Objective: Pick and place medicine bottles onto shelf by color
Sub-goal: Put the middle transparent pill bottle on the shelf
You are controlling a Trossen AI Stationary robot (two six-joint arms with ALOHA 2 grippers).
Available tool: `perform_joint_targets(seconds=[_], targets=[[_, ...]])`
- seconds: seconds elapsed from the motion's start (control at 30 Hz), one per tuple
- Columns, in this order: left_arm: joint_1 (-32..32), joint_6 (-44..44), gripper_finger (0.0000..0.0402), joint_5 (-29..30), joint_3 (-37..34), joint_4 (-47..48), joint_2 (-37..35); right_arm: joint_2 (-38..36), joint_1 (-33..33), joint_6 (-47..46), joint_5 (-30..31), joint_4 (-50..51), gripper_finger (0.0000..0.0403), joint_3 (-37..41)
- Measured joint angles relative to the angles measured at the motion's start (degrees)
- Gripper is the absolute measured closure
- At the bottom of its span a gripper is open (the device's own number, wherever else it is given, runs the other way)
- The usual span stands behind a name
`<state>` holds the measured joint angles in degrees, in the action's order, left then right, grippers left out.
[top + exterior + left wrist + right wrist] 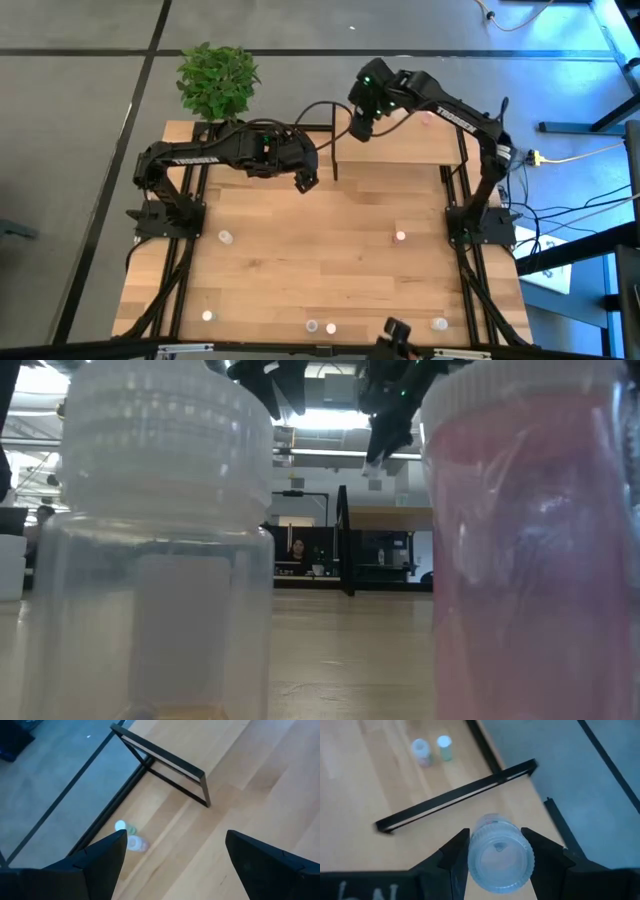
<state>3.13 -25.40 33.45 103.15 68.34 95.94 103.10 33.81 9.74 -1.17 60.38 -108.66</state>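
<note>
Your right pincer [495, 851] holds a small bottle [500, 855] above the shelf [400, 148]. Your left pincer [172, 857] hangs wide apart, holding nothing.

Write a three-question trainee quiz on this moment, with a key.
1. True or false: the right claw is shut on a bottle.
2. The left claw is: A) gripping a bottle, B) open and empty, C) out of sight.
3. In the left wrist view, how many bottles stand in a cluster near the table's edge?

Key: 1 true; 2 B; 3 two, as far as can be told.
</note>
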Motion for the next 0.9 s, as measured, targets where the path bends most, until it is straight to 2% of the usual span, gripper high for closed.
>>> perform_joint_targets(seconds=[0.33,0.77,0.9], targets=[[-0.04,-0.07,0.0067,-0.08,0.0,0.0,0.0,5.51,4.33,0.41,0.02,-2.44,0.0238,0.0],[0.08,-0.52,0.0067,0.15,0.0,0.0,0.0,8.46,4.8,0.98,-0.88,-1.18,0.0237,0.07],[0.12,-4.23,0.0067,5.33,0.0,-0.03,0.0,8.46,4.8,-0.35,-0.9,-1.18,0.0237,0.07]])
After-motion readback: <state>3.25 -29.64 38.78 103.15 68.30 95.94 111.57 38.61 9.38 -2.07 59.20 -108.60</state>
